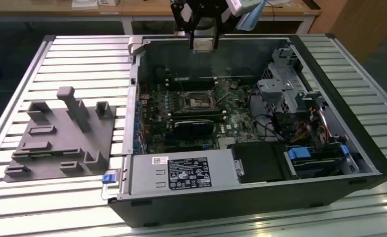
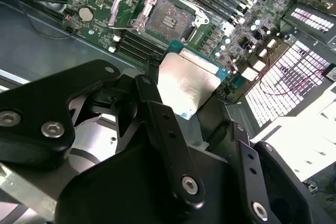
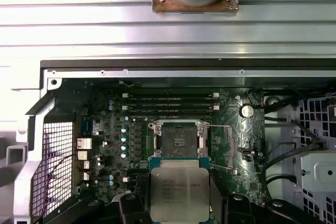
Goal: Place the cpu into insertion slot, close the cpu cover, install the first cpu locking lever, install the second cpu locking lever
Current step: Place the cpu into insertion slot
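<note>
jaws clenched on the cpu point(image 2: 188, 83), the gripper point(image 1: 203, 43) hanging above the far edge of the open computer case point(image 1: 246, 202); below, the insertion slot point(image 3: 178, 141) lies uncovered, its cpu cover point(image 3: 221, 142) flipped open beside it.

Slatted metal table point(image 1: 81, 59); wooden desk point(image 1: 154, 9) behind.

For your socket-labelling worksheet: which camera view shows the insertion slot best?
The first wrist view: it looks squarely onto the open insertion slot, clear of the cpu in the jaws. The second wrist view shows it slanted; the exterior view shows it small, inside the computer case.
</note>
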Motion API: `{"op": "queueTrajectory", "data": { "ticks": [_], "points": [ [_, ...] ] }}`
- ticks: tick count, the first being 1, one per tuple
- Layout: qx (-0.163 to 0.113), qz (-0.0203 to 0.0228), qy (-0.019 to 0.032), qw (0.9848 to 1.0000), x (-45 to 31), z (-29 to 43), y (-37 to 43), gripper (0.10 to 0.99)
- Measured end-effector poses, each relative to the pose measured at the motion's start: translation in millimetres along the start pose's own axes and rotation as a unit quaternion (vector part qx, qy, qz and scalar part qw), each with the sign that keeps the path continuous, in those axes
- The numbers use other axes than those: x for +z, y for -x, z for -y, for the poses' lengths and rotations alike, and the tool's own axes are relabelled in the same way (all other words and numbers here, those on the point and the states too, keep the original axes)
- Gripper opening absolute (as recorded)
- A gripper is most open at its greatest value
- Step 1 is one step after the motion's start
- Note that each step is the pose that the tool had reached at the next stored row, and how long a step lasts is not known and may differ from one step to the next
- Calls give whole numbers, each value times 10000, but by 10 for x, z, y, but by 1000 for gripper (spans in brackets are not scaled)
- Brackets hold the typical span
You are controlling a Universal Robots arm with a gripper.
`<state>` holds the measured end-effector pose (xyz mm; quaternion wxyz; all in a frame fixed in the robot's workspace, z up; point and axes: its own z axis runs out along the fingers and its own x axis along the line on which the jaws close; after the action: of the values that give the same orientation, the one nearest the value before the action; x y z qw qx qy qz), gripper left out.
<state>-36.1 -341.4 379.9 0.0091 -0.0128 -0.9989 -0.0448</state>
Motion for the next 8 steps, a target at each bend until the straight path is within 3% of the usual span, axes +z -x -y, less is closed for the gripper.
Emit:
{"op": "queueTrajectory", "data": {
  "ticks": [8],
  "points": [
    [0,0,-2,10000,80,7,2,541]
  ]
}}
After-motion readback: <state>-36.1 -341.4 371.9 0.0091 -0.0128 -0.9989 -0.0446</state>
